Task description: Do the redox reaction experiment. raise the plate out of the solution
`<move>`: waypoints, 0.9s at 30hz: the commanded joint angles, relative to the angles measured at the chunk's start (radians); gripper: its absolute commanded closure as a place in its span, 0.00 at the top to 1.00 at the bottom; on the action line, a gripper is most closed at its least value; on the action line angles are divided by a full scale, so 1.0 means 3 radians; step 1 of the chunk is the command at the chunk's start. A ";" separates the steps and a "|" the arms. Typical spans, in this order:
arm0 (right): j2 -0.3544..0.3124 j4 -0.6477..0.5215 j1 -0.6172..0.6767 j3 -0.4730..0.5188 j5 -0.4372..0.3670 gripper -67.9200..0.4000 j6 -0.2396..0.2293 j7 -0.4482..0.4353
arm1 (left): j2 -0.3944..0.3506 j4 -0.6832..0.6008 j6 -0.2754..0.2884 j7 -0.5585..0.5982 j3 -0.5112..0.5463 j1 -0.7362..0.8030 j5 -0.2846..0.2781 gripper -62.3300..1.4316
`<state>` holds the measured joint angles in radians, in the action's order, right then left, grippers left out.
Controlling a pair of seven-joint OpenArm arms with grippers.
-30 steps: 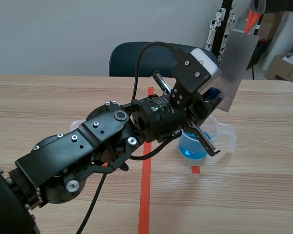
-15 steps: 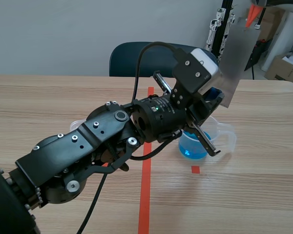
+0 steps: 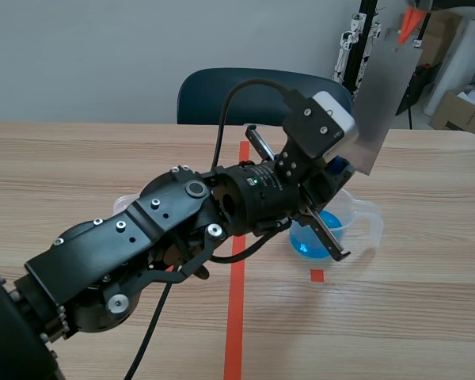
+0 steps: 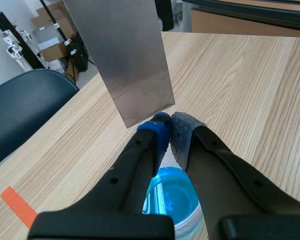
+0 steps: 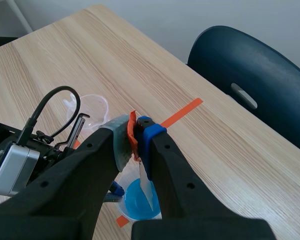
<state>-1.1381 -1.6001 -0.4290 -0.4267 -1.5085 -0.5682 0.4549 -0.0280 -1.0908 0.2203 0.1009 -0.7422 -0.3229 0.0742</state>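
A grey metal plate [image 3: 380, 103] hangs clear above the beaker [image 3: 356, 222] of blue solution, its lower edge a little above the rim. My right gripper [image 5: 138, 131] is shut on the plate's orange-taped top edge. From that wrist view the plate [image 5: 148, 189] shows edge-on over the blue liquid in the beaker [image 5: 140, 202]. My left gripper [image 3: 340, 170] sits at the beaker's far rim, under the plate. In the left wrist view the left gripper [image 4: 171, 131] has its pads pressed together over the beaker [image 4: 176, 210], shut on nothing, with the plate [image 4: 125, 65] just ahead.
A small clear cup [image 5: 92, 107] stands on the table to the left of the beaker, behind my left arm. A dark blue chair [image 3: 229, 95] is at the far edge. Cardboard boxes [image 3: 459, 111] and a stand are beyond the table at the right.
The plate has risen a little, its top still in the scene view. My left wrist has turned and dropped slightly at the beaker.
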 commanded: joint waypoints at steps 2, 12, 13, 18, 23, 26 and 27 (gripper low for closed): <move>-0.0019 -0.0028 -0.0075 0.0071 -0.0023 0.02 0.0000 -0.0039 | 0.0028 -0.0070 -0.0006 0.0034 0.0010 0.0024 -0.0034 0.09; -0.0019 -0.0028 -0.0075 0.0071 -0.0023 0.02 0.0000 -0.0039 | 0.0027 -0.0070 -0.0006 0.0008 0.0071 0.0117 -0.0036 0.09; -0.0019 -0.0028 -0.0075 0.0071 -0.0023 0.02 0.0000 -0.0038 | 0.0027 -0.0070 -0.0006 0.0009 0.0092 0.0136 -0.0036 0.09; -0.0019 -0.0028 -0.0075 0.0071 -0.0023 0.02 0.0000 -0.0037 | 0.0025 -0.0070 -0.0006 0.0010 0.0122 0.0164 -0.0062 0.09; -0.0019 -0.0028 -0.0075 0.0071 -0.0023 0.02 0.0000 -0.0037 | 0.0010 -0.0070 -0.0006 0.0009 0.0122 0.0164 -0.0061 0.09; -0.0019 -0.0028 -0.0075 0.0071 -0.0023 0.02 0.0000 -0.0037 | -0.0019 -0.0070 -0.0008 0.0022 0.0126 0.0182 -0.0062 0.09; -0.0019 -0.0028 -0.0075 0.0071 -0.0023 0.02 0.0000 -0.0037 | -0.0025 -0.0070 -0.0008 0.0025 0.0126 0.0182 -0.0062 0.09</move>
<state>-1.1381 -1.6001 -0.4290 -0.4267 -1.5085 -0.5682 0.4549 -0.0341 -1.0908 0.2195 0.0910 -0.7063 -0.2653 0.0628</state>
